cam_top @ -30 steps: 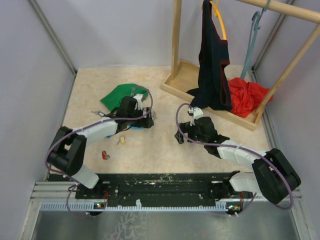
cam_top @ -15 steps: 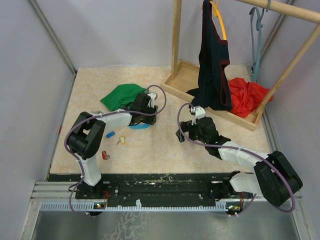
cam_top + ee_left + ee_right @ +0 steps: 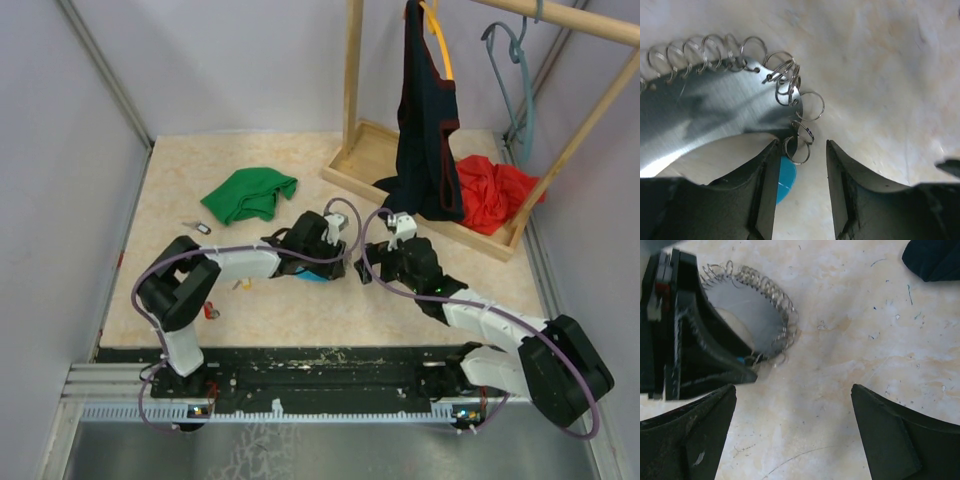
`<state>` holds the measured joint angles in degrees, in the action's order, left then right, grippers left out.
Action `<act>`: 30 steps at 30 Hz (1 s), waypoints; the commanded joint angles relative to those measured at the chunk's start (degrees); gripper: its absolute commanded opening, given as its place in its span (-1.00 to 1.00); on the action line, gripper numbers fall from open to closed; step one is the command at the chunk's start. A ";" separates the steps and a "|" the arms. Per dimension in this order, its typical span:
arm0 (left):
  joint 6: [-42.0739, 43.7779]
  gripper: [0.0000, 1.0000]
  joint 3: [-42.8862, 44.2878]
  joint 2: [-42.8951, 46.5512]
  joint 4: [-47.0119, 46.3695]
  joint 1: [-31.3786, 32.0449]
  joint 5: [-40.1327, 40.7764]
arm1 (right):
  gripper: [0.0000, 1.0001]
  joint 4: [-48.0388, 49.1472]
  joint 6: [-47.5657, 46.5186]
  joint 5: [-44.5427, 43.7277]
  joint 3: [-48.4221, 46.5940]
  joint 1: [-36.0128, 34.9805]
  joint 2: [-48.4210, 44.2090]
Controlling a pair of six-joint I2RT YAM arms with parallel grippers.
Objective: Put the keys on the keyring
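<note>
Left gripper (image 3: 803,150) narrower, farther right, astride keyring (image 3: 786,80).

Green cloth (image 3: 248,193) lies on the table (image 3: 300,160); dark garment (image 3: 425,120) hangs on wooden rack (image 3: 352,70).

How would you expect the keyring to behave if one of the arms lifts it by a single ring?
The keyring will probably hold its shape rather than flop, though its small wire rings sit loosely linked along the edge. It looks light, being thin metal. The shiny band may slip in a grip.
</note>
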<state>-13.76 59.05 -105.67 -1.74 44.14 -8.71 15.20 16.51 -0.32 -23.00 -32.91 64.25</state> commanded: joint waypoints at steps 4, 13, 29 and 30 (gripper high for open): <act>-5.42 0.20 -8.89 11.83 -6.69 1.04 -0.66 | 0.93 2.66 -1.11 1.92 -0.26 -0.55 -2.72; -8.69 0.36 -19.05 25.10 -10.37 -0.94 4.23 | 0.78 -1.36 -4.22 2.82 -3.91 -5.30 -0.20; -11.24 0.32 -32.11 33.53 -14.96 -10.29 0.21 | -0.06 -10.53 -13.12 -4.99 -18.18 -20.42 17.51; -11.21 0.32 -32.48 33.86 -15.04 -10.83 -0.08 | -0.10 -10.73 -13.28 -5.01 -19.10 -20.49 18.50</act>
<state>-24.60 27.94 -73.89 -14.06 35.00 -6.98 4.62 5.32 -3.62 -37.65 -52.60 80.29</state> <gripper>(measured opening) 0.665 0.478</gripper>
